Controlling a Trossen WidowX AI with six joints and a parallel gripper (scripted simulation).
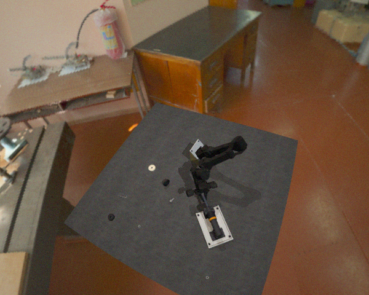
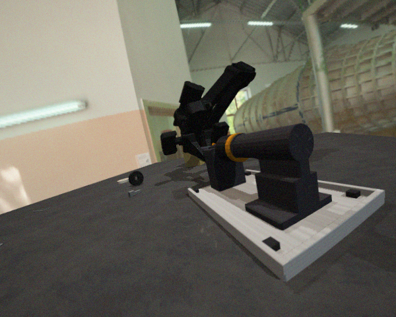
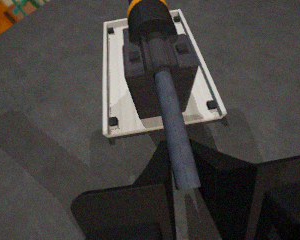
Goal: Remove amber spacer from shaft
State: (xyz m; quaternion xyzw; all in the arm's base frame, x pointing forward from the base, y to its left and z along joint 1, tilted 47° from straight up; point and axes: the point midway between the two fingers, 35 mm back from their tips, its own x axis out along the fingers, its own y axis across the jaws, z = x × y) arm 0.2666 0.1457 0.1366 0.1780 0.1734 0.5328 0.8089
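Note:
The gripper [image 1: 202, 195] [image 2: 202, 153] [image 3: 180, 157] is shut on the blue-grey shaft [image 1: 205, 203] [image 3: 171, 105] near its free end. The shaft runs into the dark slotted front support [image 2: 225, 168] [image 3: 145, 95]. The amber spacer [image 1: 212, 218] [image 2: 229, 147] [image 3: 132, 6] stands upright in line with the shaft, against the end of the big dark housing [image 1: 216, 229] [image 2: 270, 143]. A dark round piece [image 2: 220, 147] [image 3: 150, 22] sits between the amber spacer and the front support. A small orange patch shows behind the fingers in the exterior view. The shaft inside these parts is hidden.
The housing and support stand on a white base tray [image 1: 203, 229] [image 2: 334, 237] [image 3: 106, 75]. A cream disc [image 1: 151, 167], a black knob [image 1: 165, 182], a black ring [image 1: 109, 217] and a small bolt [image 1: 171, 200] lie on the dark table [image 1: 165, 254].

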